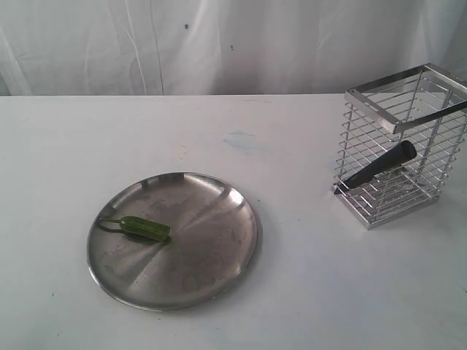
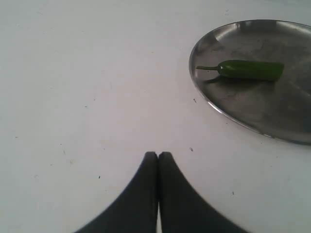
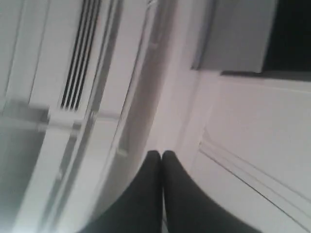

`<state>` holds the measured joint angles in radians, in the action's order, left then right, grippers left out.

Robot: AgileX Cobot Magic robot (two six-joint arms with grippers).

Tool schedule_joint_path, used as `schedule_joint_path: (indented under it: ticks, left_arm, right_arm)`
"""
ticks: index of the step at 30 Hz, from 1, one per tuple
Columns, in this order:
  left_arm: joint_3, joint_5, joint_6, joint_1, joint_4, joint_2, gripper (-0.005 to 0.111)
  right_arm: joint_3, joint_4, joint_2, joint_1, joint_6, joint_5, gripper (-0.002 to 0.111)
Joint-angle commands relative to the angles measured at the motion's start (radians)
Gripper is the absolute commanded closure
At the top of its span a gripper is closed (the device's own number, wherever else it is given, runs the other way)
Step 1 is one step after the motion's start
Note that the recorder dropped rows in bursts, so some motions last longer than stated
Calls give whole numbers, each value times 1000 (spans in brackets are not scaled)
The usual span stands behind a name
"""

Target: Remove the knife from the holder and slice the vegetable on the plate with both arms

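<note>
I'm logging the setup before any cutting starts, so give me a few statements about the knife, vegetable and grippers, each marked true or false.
1. The knife leans inside the holder. True.
2. The vegetable lies inside the holder. False: it lies on the plate.
3. The left gripper is shut and empty. True.
4. The right gripper grips the knife. False: it is shut on nothing; the knife is in the holder.

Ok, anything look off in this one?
The knife lies slanted inside the holder, not upright, handle uppermost. The vegetable sits off-centre on the plate. Nothing spilled or damaged.
</note>
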<state>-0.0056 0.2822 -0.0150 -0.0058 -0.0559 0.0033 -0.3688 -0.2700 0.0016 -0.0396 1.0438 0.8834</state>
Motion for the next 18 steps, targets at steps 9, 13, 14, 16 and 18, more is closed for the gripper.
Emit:
schedule_joint_path:
  ticks: [9,13,14,16,18]
  left_arm:
    - [6,2,1,-6,-3,-3,107]
    - [6,2,1,-6,-3,-3,107]
    - [6,2,1,-6,-3,-3,107]
    - [6,2,1,-6,-3,-3,107]
    - [6,2,1,-6,-3,-3,107]
  right_arm:
    - [-283,1326,488,26,-68,-1329,108]
    - [-255,1055,601,49,-89,-1484,108]
    - [-255,941,618,52,-264,-1497,108]
    - [-255,598,662,64,-698,-1547,108]
    - [-264,196,724,83,-1098,-1645,108]
